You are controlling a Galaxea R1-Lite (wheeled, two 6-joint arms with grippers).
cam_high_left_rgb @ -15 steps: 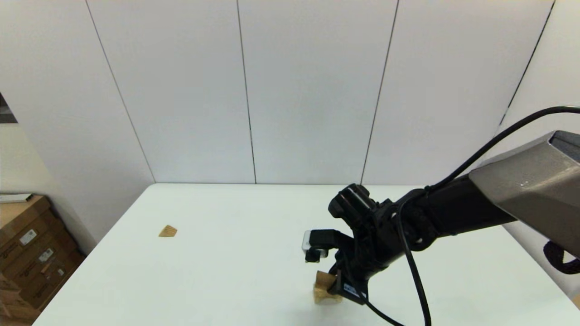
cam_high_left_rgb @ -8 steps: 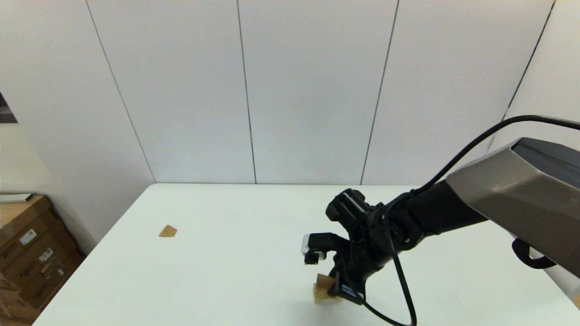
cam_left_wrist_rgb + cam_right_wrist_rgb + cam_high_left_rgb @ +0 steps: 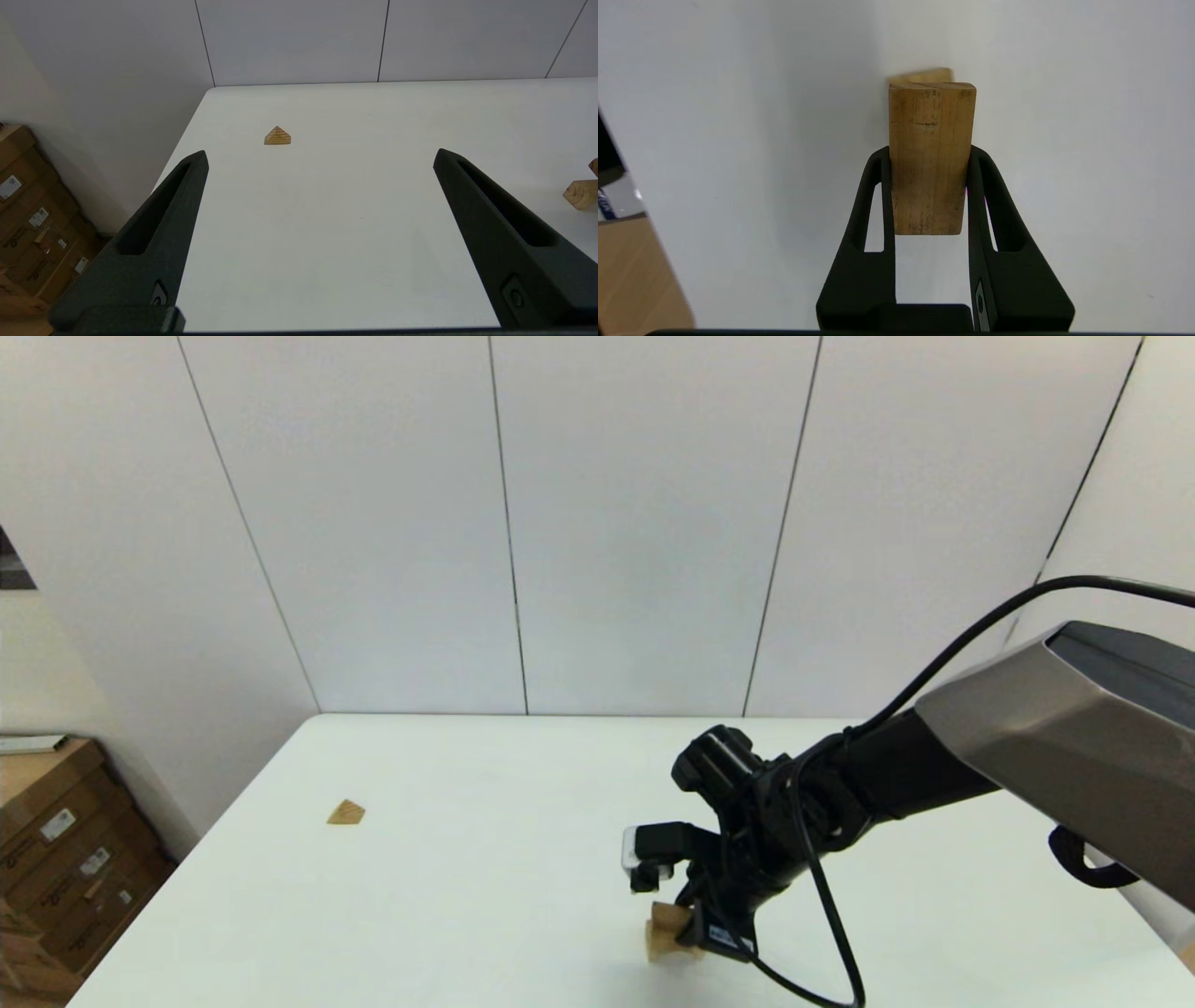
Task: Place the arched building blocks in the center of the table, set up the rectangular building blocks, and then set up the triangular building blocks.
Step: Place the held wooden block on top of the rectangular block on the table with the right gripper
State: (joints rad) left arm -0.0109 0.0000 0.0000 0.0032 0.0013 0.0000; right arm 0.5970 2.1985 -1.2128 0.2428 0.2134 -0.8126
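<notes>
While the right gripper (image 3: 930,186) hung low over the bench (image 3: 467,896) at roughly 5 o'clock from its middle, its fingers (image 3: 873,205) were clamped on the rectangular block (image 3: 931,158), one finger on each long side face. The block's long axis ran across the fingers, so it lay roughly flat over the bench. Just beyond one end the wrist view showed a sliver of the arched block (image 3: 920,75), directly in line with the held piece; whether the two touched, I couldn't tell. In the head view only a stack of tan wood (image 3: 665,933) showed beside the gripper, arm covering the rest. My read: the set-down turned on that line-up, rectangular block square over the arched block, little sideways margin, and a tilt on release could tip it. The triangular block (image 3: 345,813) sat well apart at about 9 o'clock on the bench, near the left edge. The left gripper (image 3: 322,158) was the nearer one to it, fingers wide apart, holding nothing, with the triangle ahead between them but far off.
</notes>
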